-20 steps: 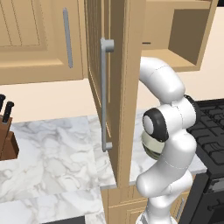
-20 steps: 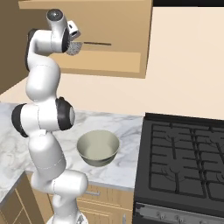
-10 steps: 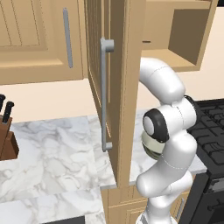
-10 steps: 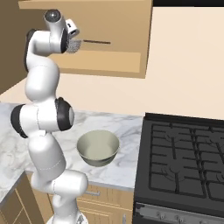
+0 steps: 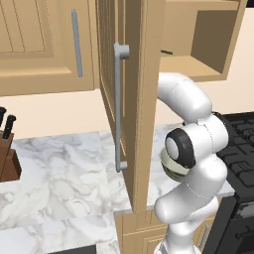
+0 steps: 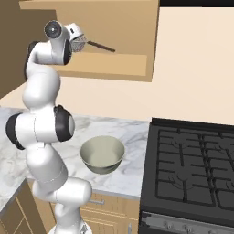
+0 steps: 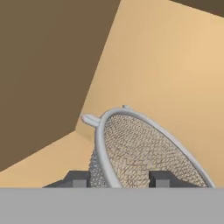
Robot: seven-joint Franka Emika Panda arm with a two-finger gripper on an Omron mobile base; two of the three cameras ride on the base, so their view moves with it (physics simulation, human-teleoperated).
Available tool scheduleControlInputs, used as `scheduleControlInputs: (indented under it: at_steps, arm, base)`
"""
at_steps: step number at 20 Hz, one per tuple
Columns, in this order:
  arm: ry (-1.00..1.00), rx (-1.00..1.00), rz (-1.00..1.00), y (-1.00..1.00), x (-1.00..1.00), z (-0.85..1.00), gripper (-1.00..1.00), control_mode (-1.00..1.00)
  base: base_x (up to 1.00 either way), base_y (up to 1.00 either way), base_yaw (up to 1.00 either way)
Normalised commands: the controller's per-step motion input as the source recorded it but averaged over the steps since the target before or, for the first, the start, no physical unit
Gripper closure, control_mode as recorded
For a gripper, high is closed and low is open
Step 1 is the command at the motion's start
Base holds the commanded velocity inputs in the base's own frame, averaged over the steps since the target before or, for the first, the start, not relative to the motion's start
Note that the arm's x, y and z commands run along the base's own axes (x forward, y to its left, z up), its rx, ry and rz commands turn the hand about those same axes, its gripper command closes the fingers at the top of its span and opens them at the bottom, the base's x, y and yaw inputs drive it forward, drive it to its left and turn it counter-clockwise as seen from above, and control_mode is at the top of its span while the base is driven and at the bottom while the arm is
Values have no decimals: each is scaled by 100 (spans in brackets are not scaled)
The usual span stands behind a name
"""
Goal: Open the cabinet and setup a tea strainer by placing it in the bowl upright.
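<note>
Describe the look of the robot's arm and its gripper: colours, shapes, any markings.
The arm is glossy white, built of rounded, bulbous segments, with dark grey bands and round caps at the joints. The gripper ends in two small dark grey, blocky finger tips. No cables or markings are visible.

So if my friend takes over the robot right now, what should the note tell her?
Gripper: closed on the tea strainer's rim, one finger inside the mesh and one outside, up in the cabinet.
Tea strainer: tilted, handle pointing out over the shelf; whether it touches the shelf cannot be told.
Bowl: on the marble counter, beside the stove.
Done: cabinet door open, strainer gripped.
Left: bring the strainer out and down, set it upright in the bowl, let go.
</note>
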Motion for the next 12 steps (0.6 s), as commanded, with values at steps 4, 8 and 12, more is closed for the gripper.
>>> scheduleControlInputs:
  at_steps: [4, 8, 12]
  arm:
    - [-15, 9, -10, -9, -42, 8, 100, -100]
    - [-1, 0, -8, -4, -81, 28, 100, -100]
    - [0, 0, -14, -4, -100, 22, 100, -100]
  base:
    - [0, 0, 0]
    - [0, 0, 0]
    - [0, 0, 0]
